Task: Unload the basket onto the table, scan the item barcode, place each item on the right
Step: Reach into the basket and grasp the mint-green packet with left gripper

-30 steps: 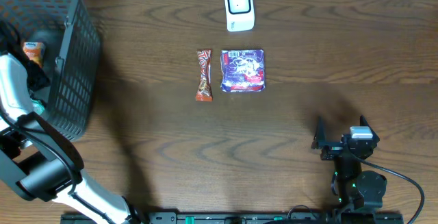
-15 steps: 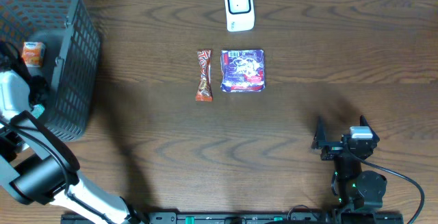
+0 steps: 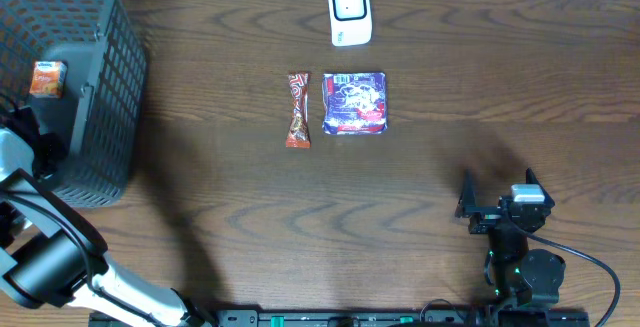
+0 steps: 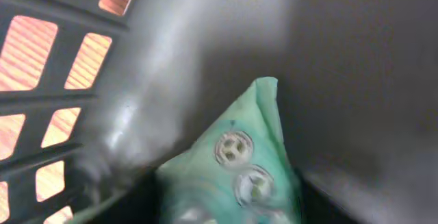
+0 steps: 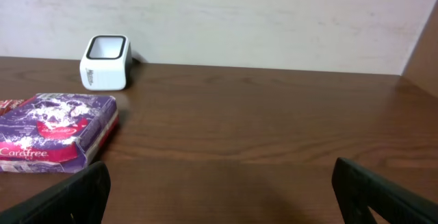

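The left gripper is reaching down into the dark mesh basket at the left edge of the surface, and its wrist view is filling up with a teal packet lying inside, near the mesh wall. The packet is sitting right between the jaws, but the view is so close and blurred that I cannot tell whether they are pinching it or only bracketing it. The right gripper is held well above the surface at the near right, jaws spread wide and holding nothing. The step in hand looks like picking up the item to be scanned, so to my eye the task is only getting started. Doing it well is going to mean taking the packet across its body rather than by a floppy corner, since soft film is likely to slip or fold. It also means lifting straight up, so that nothing is catching on the mesh or on the small orange box further back in the basket. The white scanner is standing well apart at the far middle, beyond the snack bar and the purple pack, so the grip should be leaving the barcode face uncovered and free to turn toward its window.
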You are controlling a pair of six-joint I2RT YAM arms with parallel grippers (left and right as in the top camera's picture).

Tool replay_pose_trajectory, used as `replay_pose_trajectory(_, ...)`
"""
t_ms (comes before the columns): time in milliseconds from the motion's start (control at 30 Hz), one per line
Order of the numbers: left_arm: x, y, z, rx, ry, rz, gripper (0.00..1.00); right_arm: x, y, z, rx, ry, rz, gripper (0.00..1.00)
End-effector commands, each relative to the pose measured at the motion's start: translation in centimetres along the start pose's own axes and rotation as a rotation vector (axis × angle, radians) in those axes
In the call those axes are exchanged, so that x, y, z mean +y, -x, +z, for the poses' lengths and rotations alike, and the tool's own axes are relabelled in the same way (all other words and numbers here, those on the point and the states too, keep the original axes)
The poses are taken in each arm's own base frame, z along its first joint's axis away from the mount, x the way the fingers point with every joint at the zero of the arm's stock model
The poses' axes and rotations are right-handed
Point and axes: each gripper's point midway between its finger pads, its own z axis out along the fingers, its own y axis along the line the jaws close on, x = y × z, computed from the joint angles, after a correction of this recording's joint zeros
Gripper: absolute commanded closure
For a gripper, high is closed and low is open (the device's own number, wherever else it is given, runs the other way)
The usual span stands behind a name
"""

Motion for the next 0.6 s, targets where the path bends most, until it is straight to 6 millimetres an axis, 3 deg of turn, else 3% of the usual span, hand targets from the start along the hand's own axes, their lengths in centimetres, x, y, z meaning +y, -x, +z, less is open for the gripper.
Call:
replay_pose_trajectory(0, -1.5, -1.7, 0.7, 0.043, -0.068, -0.019, 0.8, 0.2, 0.0, 0.0, -0.002, 0.009, -0.01, 0.01)
replay_pose_trajectory(33, -1.6, -1.7, 0.6, 0.044, -0.068, -0.028, 0.89, 0.2, 0.0, 0.0, -0.002, 0.009, -0.01, 0.01)
replay_pose_trajectory(133, -1.5, -1.1, -0.4, 0.021, -0.063, -0.05, 0.93, 0.2, 0.0, 0.0, -0.002, 0.009, -0.01, 0.01)
replay_pose_trajectory(267, -1.2, 3.7, -5.4, -0.16, -0.08, -0.166, 0.93, 0.2, 0.0, 0.0, -0.002, 0.009, -0.01, 0.01)
replay_pose_trajectory(333, -2.1, 7.7, -10.2, -0.33, -0.171, -0.21, 0.93, 0.2, 0.0, 0.0, -0.002, 0.009, -0.01, 0.01)
replay_pose_trajectory(433, -2.8, 12.6, -18.9, -0.597, -0.291, -0.281, 0.93, 0.2, 0.0, 0.0, -0.002, 0.009, -0.01, 0.01)
replay_pose_trajectory(500, -2.6, 14.7, -25.7, -0.789, -0.334, -0.335, 0.93, 0.2, 0.0, 0.0, -0.002, 0.009, -0.01, 0.01)
replay_pose_trajectory(567, -2.4, 15.3, -31.8, -0.951, -0.368, -0.366, 0.93, 0.2, 0.0, 0.0, -0.002, 0.009, -0.01, 0.01)
